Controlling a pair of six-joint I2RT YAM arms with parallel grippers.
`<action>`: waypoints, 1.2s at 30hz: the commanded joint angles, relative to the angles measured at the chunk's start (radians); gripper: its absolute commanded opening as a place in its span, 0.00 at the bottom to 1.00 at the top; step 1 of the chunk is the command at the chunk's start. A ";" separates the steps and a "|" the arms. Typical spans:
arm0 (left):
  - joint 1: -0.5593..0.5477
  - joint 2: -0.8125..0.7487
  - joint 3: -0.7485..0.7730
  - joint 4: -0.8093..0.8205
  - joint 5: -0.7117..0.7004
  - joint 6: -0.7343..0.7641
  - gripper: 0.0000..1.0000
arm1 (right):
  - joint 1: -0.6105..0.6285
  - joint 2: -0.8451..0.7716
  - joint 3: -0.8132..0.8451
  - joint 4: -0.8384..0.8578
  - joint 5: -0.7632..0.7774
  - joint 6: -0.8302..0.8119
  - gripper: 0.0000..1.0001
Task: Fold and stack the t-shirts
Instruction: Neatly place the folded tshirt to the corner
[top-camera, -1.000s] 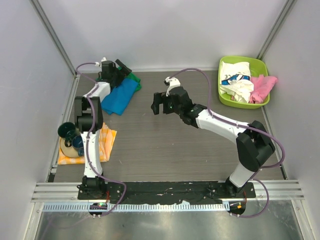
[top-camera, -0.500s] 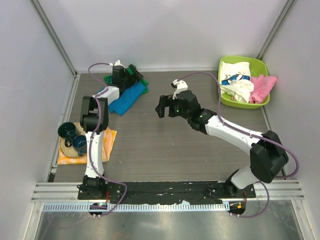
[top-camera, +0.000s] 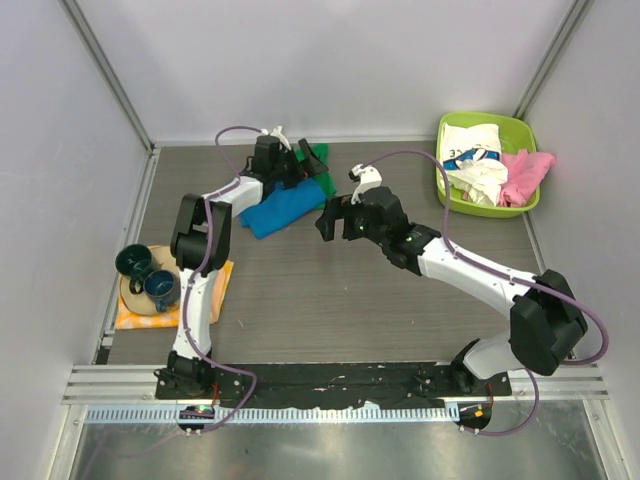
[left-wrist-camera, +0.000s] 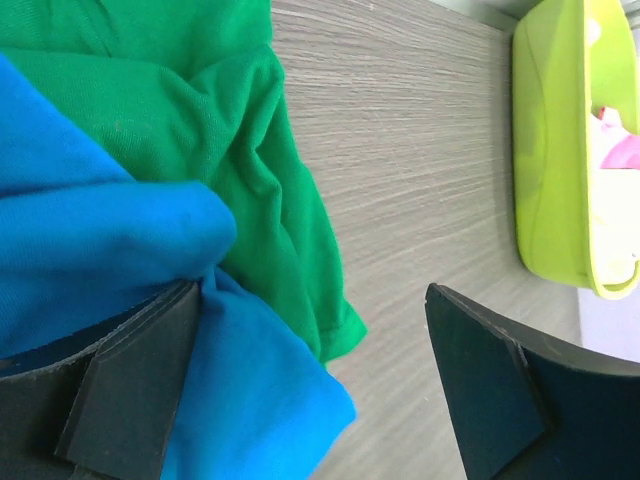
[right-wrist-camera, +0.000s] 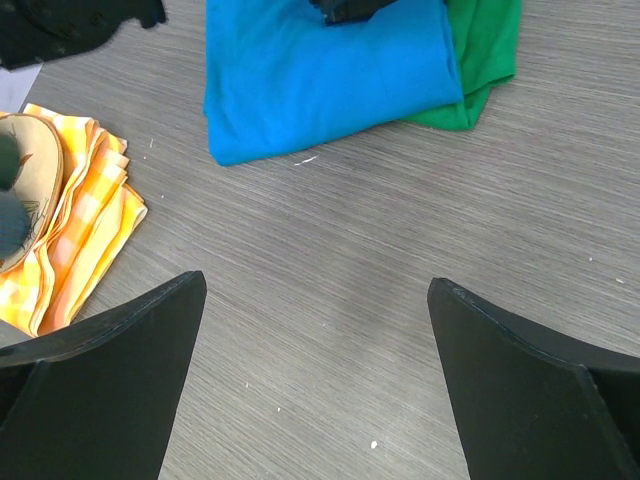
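Note:
The folded bright blue t-shirt (top-camera: 283, 208) lies on the green t-shirt (top-camera: 320, 158) at the back middle of the table. My left gripper (top-camera: 296, 166) sits over their far right end, jaws wide apart. In the left wrist view, its left finger (left-wrist-camera: 130, 385) presses against the blue shirt (left-wrist-camera: 90, 230), with the green shirt (left-wrist-camera: 200, 100) beyond and bare table between the fingers (left-wrist-camera: 315, 385). My right gripper (top-camera: 330, 218) is open and empty just right of the pile, above bare table (right-wrist-camera: 315, 370). It sees the blue shirt (right-wrist-camera: 320, 70) and the green shirt (right-wrist-camera: 490, 50).
A lime basket (top-camera: 447, 190) at the back right holds a white printed shirt (top-camera: 473, 150) and a pink one (top-camera: 525, 172). It also shows in the left wrist view (left-wrist-camera: 550, 150). Dark cups (top-camera: 150, 278) stand on an orange-yellow checked cloth (top-camera: 208, 290) at the left.
My left gripper has swept right along the back, and the blue and green shirts have slid right with it. My right gripper has shifted slightly right and nearer.

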 joint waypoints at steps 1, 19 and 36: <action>0.021 -0.185 -0.008 -0.110 0.028 -0.008 1.00 | 0.005 -0.078 -0.025 0.044 0.014 -0.011 1.00; 0.105 -0.665 -0.414 -0.603 -0.292 -0.054 1.00 | 0.012 -0.017 -0.058 -0.028 -0.026 -0.003 1.00; 0.176 -0.601 -0.717 -0.321 -0.281 -0.132 1.00 | 0.033 -0.096 -0.127 -0.036 0.000 -0.014 0.99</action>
